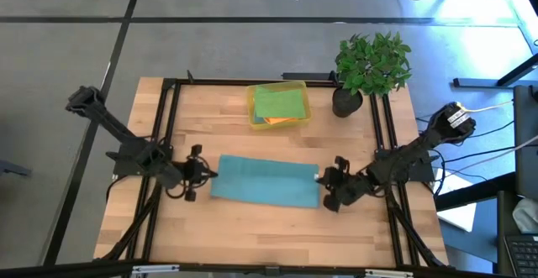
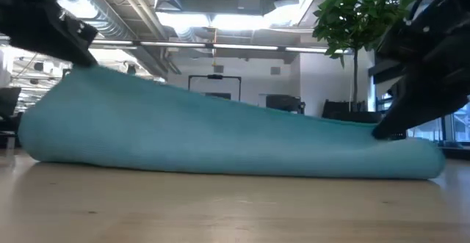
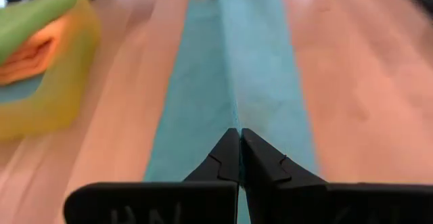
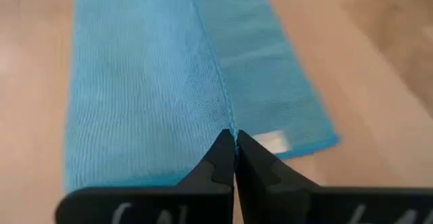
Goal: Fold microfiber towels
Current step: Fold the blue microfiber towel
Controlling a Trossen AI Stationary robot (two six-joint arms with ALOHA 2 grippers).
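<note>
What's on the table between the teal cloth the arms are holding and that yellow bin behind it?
Nothing: in the high view a strip of bare wooden table separates the teal-blue microfiber towel from the translucent yellow plastic bin.

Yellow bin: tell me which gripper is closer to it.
Right, though only slightly. The left gripper pinches the teal towel's end, diagonally across bare table from the yellow bin. The right gripper pinches the opposite end, a bit closer to the bin, nearer the potted plant.
</note>
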